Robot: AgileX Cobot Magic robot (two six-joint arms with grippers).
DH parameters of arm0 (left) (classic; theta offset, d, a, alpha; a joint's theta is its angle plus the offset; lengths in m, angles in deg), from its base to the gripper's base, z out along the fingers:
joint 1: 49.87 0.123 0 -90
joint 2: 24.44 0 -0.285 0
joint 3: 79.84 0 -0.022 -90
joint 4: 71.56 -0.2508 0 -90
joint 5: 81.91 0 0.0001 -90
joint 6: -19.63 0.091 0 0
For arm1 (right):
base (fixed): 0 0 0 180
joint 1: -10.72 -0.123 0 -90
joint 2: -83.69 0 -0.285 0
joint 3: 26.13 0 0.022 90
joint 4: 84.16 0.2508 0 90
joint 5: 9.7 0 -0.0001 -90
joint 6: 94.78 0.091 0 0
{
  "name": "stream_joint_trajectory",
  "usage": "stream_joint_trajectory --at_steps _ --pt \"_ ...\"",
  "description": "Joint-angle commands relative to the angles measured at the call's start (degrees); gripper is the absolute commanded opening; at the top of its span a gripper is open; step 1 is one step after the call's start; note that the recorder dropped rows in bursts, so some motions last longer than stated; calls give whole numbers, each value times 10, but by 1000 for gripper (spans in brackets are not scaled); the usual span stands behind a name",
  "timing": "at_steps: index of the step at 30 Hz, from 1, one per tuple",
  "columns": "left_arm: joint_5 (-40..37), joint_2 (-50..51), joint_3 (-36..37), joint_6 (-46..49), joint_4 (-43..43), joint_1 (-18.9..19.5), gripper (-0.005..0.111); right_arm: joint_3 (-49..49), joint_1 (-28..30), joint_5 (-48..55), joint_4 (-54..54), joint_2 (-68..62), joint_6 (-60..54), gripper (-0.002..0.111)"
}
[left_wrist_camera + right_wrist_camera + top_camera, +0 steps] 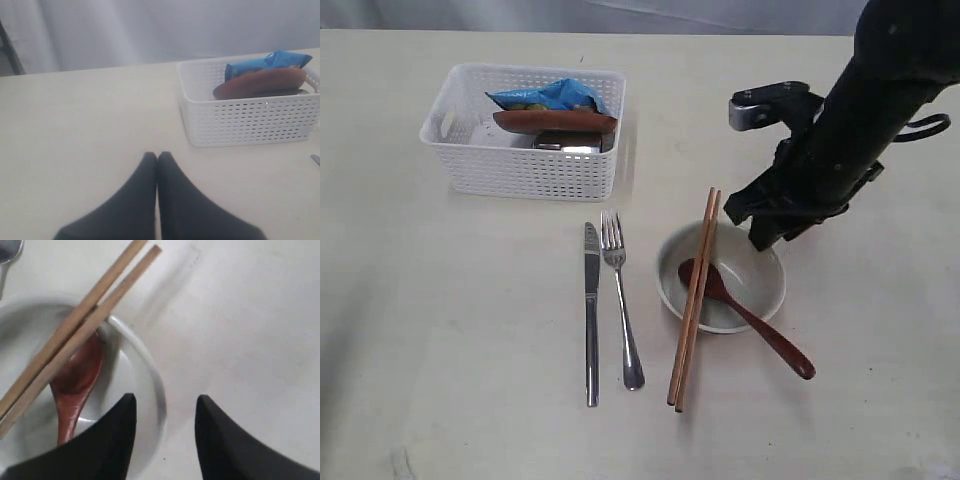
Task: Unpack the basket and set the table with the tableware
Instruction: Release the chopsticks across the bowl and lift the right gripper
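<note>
Basket (pixel 530 172) is partly unpacked: knife (pixel 591 310), fork (pixel 620 300), bowl (pixel 772 285), spoon (pixel 760 330), chopsticks (pixel 692 310) are laid; blue packet and other things are left inside; right gripper (pixel 165 404) is parted, empty.

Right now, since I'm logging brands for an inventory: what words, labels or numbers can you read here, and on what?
No text can be read in any view.
On the blue snack packet in the basket: some coloured print, too small and blurred to read.
On the knife, fork and bowl: no marks visible.
</note>
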Motion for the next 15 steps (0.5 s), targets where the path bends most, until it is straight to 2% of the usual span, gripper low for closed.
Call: stream_joint_trajectory --at_steps 1,2,6,12,15 --pt "6 -2 1 0 3 -4 0 1 0 23 -80 44 79 38" --pt "6 -2 1 0 3 -4 0 1 0 27 -85 54 80 36" --pt "6 -2 1 0 3 -4 0 6 0 19 -85 69 92 1" --pt "6 -2 1 0 3 -4 0 7 13 33 -69 67 112 1" --pt "6 -2 1 0 3 -4 0 7 47 47 -19 67 111 16"
